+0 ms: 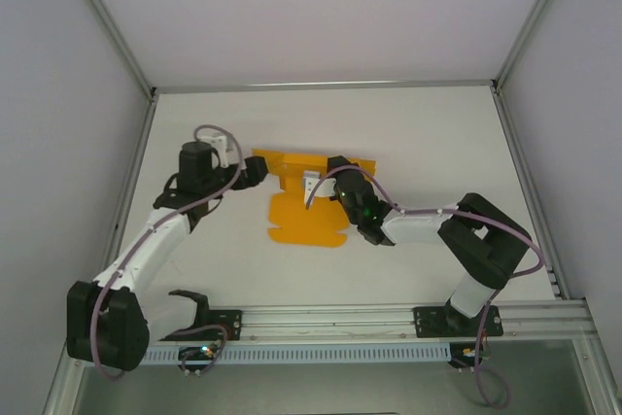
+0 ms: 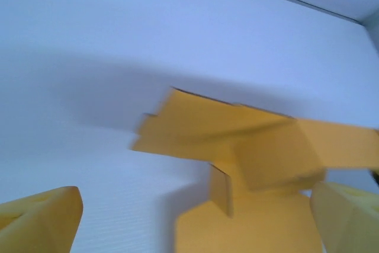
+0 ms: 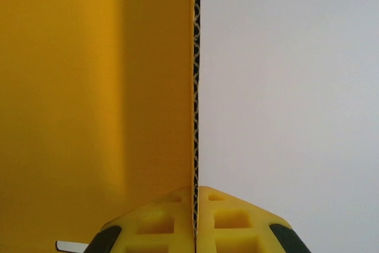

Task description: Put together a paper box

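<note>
The paper box [image 1: 303,209] is an orange-yellow die-cut card sheet lying partly folded in the middle of the white table, its back flaps raised. My left gripper [image 1: 256,172] sits at the sheet's back left corner. In the left wrist view the paper box [image 2: 237,146] lies blurred ahead, and my left gripper [image 2: 195,217] stands open, its yellow fingers [image 2: 44,217] wide apart with nothing between them. My right gripper [image 1: 328,170] is at the raised back flap. In the right wrist view it [image 3: 195,199] is shut on the corrugated edge of the upright paper box [image 3: 89,87].
White walls close in the table [image 1: 437,133] on the left, back and right. An aluminium rail [image 1: 340,318] carrying both arm bases runs along the near edge. A black hook-shaped bracket [image 1: 190,300] stands by the left base.
</note>
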Tool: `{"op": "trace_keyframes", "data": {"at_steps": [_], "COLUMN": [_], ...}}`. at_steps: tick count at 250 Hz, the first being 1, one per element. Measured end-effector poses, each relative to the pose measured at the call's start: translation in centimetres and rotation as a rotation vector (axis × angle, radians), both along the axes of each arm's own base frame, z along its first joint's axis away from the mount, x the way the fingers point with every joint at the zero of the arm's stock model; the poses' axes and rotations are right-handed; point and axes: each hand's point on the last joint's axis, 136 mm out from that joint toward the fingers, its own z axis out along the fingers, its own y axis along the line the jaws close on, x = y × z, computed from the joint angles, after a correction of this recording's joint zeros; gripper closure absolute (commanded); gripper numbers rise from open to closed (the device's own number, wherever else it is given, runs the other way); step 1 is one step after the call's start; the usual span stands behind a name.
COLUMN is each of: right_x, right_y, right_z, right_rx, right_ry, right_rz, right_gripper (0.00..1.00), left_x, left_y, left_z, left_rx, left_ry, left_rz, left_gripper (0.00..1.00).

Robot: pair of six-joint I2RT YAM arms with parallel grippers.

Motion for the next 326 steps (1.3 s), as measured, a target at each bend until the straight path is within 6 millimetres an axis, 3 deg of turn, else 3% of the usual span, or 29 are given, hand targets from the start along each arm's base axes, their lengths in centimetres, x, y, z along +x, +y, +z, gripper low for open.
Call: {"op": "trace_keyframes", "data": {"at_steps": [30, 59, 92, 122, 147, 187, 229, 269, 296, 308, 326], "right_x": [-0.3, -0.4, -0.3, -0.2, -0.1, -0.1, 0.1, 0.3, 0.6, 0.6, 0.6], "right_y": [0.2, 0.5, 0.6, 0.4, 0.3, 0.1, -0.5, -1.0, -1.0, -1.0, -1.1], "right_z": [-0.8, -1.1, -1.6, -1.8, -2.0, -2.2, -2.7, -3.1, -2.9, -2.8, -2.8], "right_rx": [-0.024, -0.031, -0.045, -0.049, -0.053, -0.049, -0.051, -0.051, -0.043, -0.041, -0.042], "right_ry": [0.012, 0.008, 0.014, 0.021, 0.026, 0.038, 0.057, 0.082, 0.082, 0.08, 0.082], "right_rz": [0.032, 0.052, 0.058, 0.056, 0.053, 0.046, 0.025, 0.005, -0.001, -0.004, -0.01], "right_gripper": [1.0, 1.0, 1.0, 1.0, 1.0, 1.0, 1.0, 1.0, 1.0, 1.0, 1.0], "left_x": [2.4, 5.2, 8.0, 8.9, 8.3, 6.3, 3.9, 0.5, -0.9, -0.9, -0.4], "left_y": [4.1, 5.9, 4.5, 1.8, -0.8, -4.1, -5.4, -6.8, -8.2, -8.5, -8.4], "left_z": [-0.9, -2.0, -3.8, -5.4, -5.1, -3.7, -4.5, -5.1, -5.2, -5.5, -6.0], "left_rx": [0.016, 0.025, -0.021, -0.116, -0.218, -0.32, -0.35, -0.232, -0.12, -0.077, -0.012], "left_ry": [0.056, 0.104, 0.135, 0.149, 0.121, 0.069, 0.094, 0.108, 0.089, 0.1, 0.117], "left_rz": [0.127, 0.171, 0.073, -0.076, -0.212, -0.391, -0.463, -0.506, -0.548, -0.548, -0.528], "left_gripper": [0.0, 0.0, 0.03, 0.14, 0.17, 0.3, 0.39, 0.44, 0.61, 0.67, 0.84]}}
